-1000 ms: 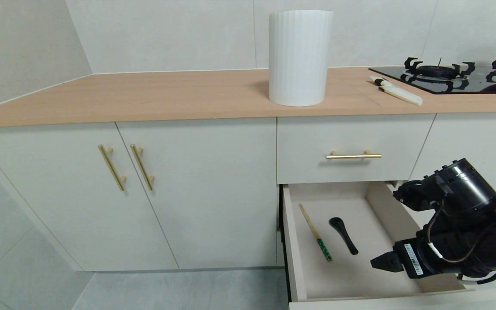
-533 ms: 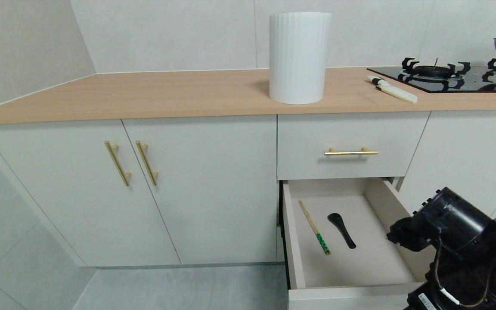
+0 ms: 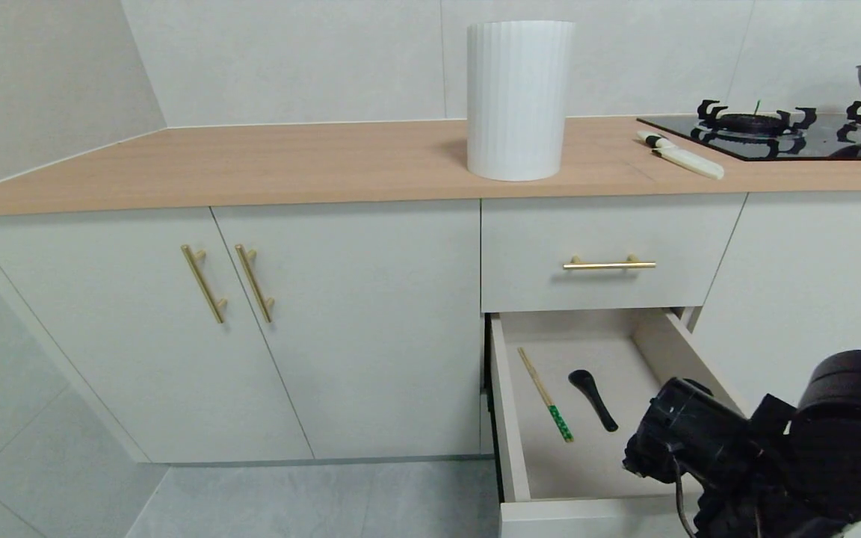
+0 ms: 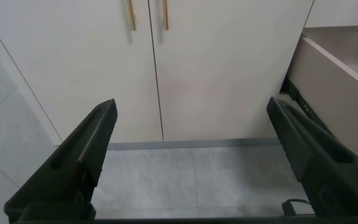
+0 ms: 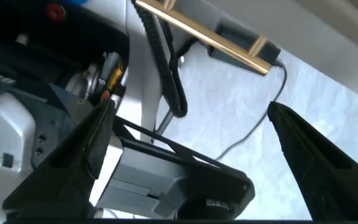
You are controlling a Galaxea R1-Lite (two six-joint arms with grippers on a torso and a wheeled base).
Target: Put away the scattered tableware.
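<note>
Right arm [image 3: 774,448] sank lower; chopsticks [image 3: 545,394], spoon [image 3: 595,403] lie front-to-back in drawer [image 3: 511,433], handles frontward; left gripper [image 4: 191,109], right gripper [image 5: 188,118] spread wide, empty

Wooden table [image 3: 288,161] bearing a white ribbed canister [image 3: 520,101], a knife [image 3: 681,155] near the canister, open drawer [image 3: 509,418] below the canister holding chopsticks [image 3: 546,396], black spoon [image 3: 593,400]

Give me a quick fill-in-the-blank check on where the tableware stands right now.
The chopsticks and the black ___ lie in the open drawer.
The knife lies on the counter beside the gas ___.
The left gripper is ___.
Missing words: spoon, stove, open.
</note>
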